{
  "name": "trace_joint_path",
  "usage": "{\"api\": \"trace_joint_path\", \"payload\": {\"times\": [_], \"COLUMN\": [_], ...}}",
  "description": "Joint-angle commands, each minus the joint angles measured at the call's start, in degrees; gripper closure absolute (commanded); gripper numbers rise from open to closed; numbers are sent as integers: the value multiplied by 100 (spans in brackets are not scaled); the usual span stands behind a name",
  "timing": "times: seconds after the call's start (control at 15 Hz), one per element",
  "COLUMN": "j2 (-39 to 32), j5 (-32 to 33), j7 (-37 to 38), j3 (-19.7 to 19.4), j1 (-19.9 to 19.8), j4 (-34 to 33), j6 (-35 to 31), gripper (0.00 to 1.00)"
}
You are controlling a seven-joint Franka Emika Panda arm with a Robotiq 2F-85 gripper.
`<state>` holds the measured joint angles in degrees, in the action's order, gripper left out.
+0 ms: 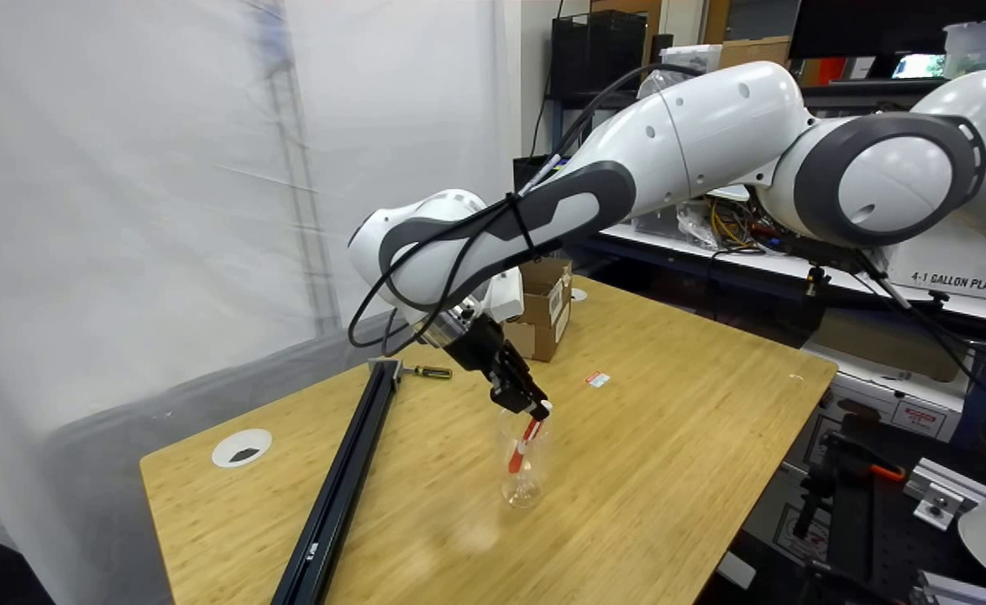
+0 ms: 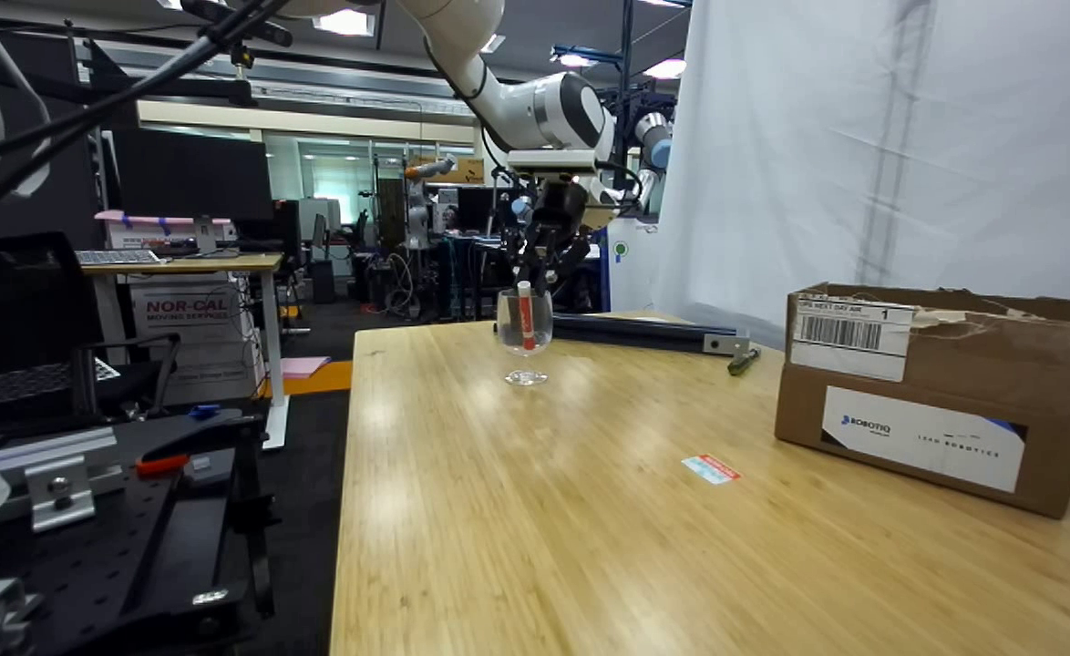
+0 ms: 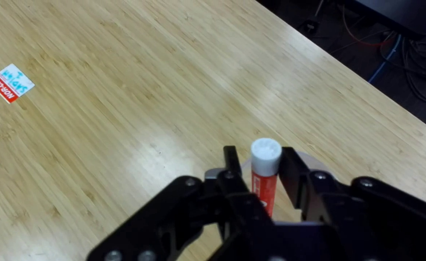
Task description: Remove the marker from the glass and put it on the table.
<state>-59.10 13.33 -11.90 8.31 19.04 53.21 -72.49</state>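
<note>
The marker [image 1: 520, 458], red with a white end, stands leaning inside the clear glass [image 1: 523, 494] on the wooden table [image 1: 661, 437]. In an exterior view the marker [image 2: 526, 321] shows through the stemmed glass [image 2: 527, 376], its white end at the rim. My gripper [image 1: 538, 409] points down at a slant over the glass. In the wrist view the gripper [image 3: 259, 149] is open, with the white end of the marker [image 3: 266, 157] between its fingers. A gap shows at the left finger; the right finger is very near or touching. Part of the glass rim [image 3: 312, 161] shows behind.
A long black bar [image 1: 346, 483] lies beside the glass, with a screwdriver [image 1: 432, 371] at its end. An open cardboard box [image 2: 927, 428] stands on the table. A small red-and-white label [image 3: 11, 83] lies flat. The table edge [image 3: 343, 66] runs past the glass.
</note>
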Motion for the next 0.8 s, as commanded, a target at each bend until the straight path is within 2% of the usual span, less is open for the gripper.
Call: {"api": "trace_joint_path", "payload": {"times": [0.0,0.07,0.13,0.33,0.47,0.73], "j2": [-175,-187,-195,-232,-268,-284], "j5": [-8,-8,-7,-6,-3,8], "j7": [93,111,118,162,188,259], "j3": [-41,-40,-39,-38,-36,-41], "j1": [64,70,73,95,112,157], "j4": [-376,-397,-415,-484,-551,-646], "j6": [350,370,385,420,445,507], "gripper": [59,61,80,99,95,95]}}
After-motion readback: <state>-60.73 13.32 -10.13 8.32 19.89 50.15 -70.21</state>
